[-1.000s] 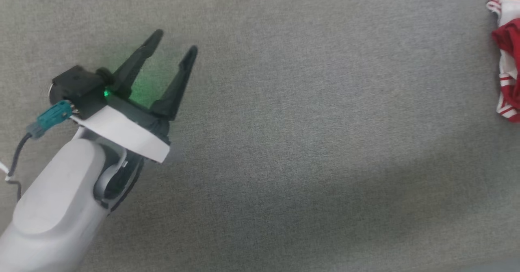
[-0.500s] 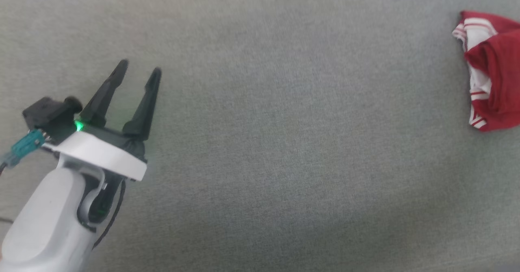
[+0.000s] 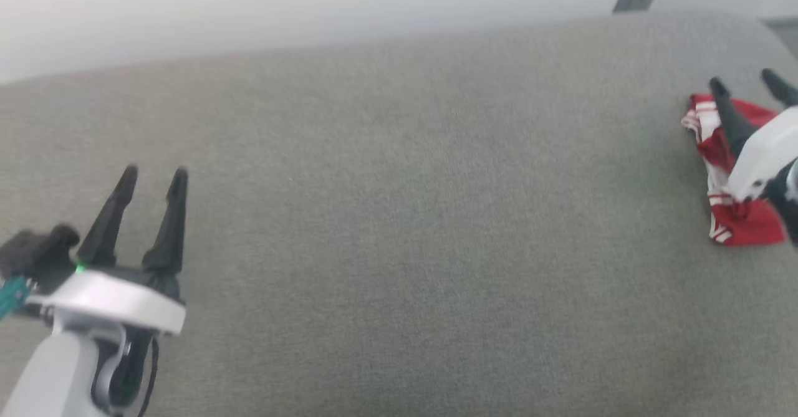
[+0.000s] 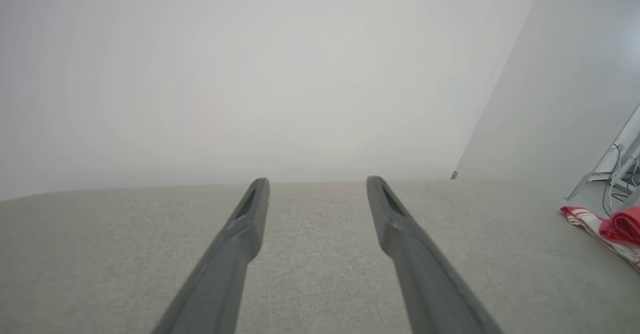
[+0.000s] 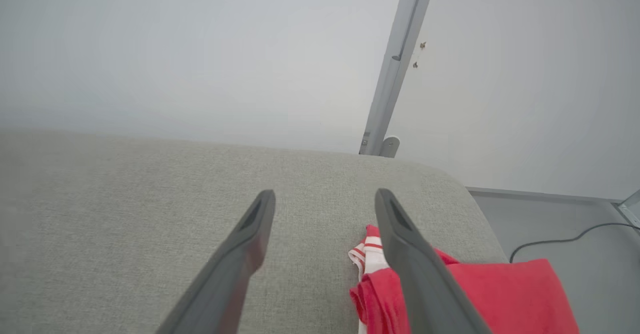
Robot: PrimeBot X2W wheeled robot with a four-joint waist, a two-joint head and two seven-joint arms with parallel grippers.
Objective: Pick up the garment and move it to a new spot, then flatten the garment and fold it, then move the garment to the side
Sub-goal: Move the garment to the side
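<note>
While left claw (image 3: 155, 172) gapes empty | right claw (image 3: 740, 78) wide, empty, over garment (image 3: 748, 227) | right wrist: floor cable (image 5: 565, 240)

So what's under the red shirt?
The garment lies bunched on the grey cushion. The patch directly beneath it is covered by the folds, and the right gripper in front hides part of the cloth too.

- I seem to stand in a bare test room or lab, not a home.
- Before me is a wide bench covered in grey woven fabric (image 3: 399, 217), its corner rounded.
- Plain white walls (image 5: 150, 49) have a grey metal post (image 5: 395, 64) fixed against them.
- A loose black cable (image 5: 575, 237) lies on the smooth grey floor (image 5: 550, 209).
</note>
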